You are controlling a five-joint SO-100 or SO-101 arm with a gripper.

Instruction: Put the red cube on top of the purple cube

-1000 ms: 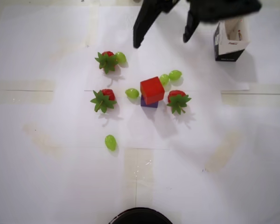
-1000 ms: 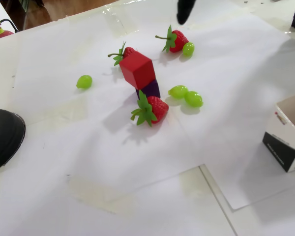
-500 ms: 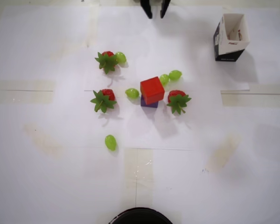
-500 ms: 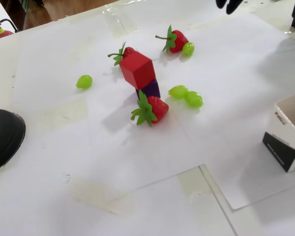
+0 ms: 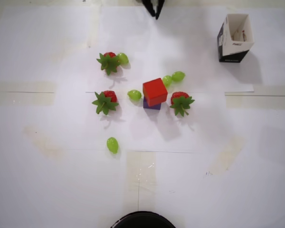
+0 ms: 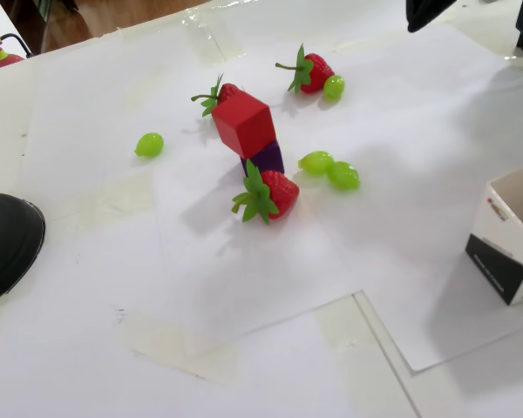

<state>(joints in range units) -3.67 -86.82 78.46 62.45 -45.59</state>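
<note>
Atop purple cube (image 6: 268, 158): bright red cube (image 6: 243, 124) (flat-faced, sharp-edged)

**Item count on table**

Seen in overhead view, by kind:
- 1 red cube (image 5: 155, 90) & 1 purple cube (image 5: 151, 105), counted as 2 cubes.
- 3 strawberries: (image 5: 109, 61), (image 5: 105, 101), (image 5: 181, 102).
- 5 green grapes: (image 5: 123, 58), (image 5: 134, 95), (image 5: 167, 80), (image 5: 178, 76), (image 5: 112, 145).
- 1 open carton (image 5: 234, 38).
- 1 dark round obj. (image 5: 142, 220), cut off at the bottom edge.
</note>
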